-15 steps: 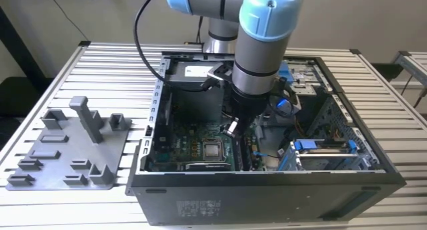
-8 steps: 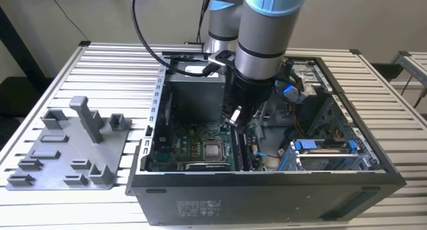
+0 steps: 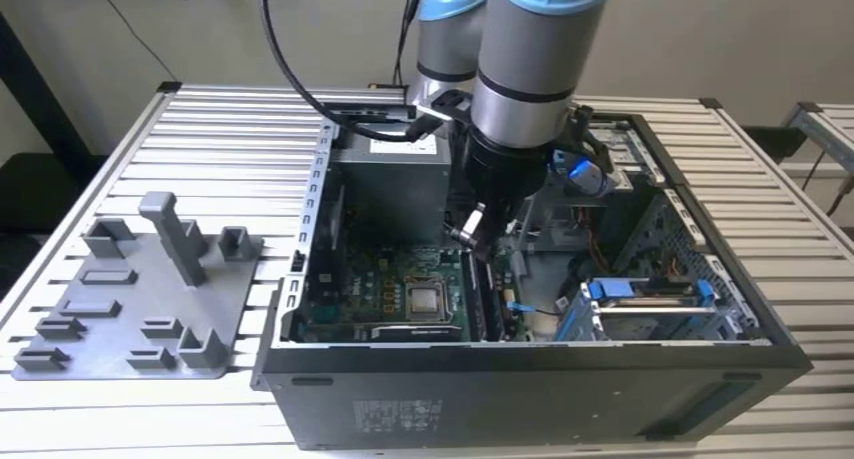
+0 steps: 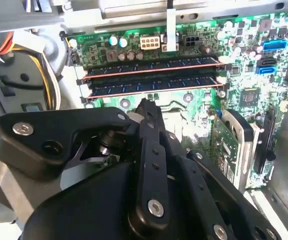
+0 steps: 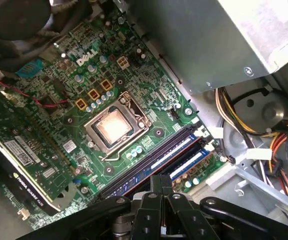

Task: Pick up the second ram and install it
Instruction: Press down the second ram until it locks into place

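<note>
Here the black, angular claw (image 4: 146, 107) hovers above the slim, dark second ram (image 4: 154, 86).

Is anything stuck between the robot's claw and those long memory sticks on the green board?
Nothing visible. In the second wrist view the gripper sits just above the two RAM sticks lying side by side in the slots on the motherboard, with only a dark empty slot between them.

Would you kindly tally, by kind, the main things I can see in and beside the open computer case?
Ram sticks seated in the motherboard slots: 2
Processor socket: 1
Power supply box: 1
Grey fixture tray beside the case: 1
Pincer over the motherboard: 1
Total: 6
</note>
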Robot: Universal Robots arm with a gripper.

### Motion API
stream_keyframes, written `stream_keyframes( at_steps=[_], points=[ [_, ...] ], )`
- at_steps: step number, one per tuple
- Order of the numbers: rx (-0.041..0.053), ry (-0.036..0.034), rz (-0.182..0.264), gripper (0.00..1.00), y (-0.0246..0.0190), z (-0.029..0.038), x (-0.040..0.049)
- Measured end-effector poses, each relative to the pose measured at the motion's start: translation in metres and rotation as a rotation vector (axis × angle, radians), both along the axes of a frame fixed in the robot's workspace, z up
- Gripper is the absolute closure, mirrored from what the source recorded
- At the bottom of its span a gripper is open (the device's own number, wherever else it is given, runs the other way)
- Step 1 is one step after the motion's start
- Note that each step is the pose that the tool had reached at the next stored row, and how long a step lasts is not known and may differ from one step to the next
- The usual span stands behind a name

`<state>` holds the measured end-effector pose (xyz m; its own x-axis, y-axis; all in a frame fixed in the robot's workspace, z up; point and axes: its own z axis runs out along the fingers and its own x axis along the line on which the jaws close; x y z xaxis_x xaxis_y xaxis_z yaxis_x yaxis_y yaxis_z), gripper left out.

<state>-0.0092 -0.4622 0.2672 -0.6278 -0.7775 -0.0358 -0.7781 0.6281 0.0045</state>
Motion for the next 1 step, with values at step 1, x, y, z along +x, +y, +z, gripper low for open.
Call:
stream_keyframes(
  at_steps=[1],
  points=[
    [0.0001, -0.0001, 0.000, 0.89, 0.0000, 0.0000, 0.0000]
  ],
)
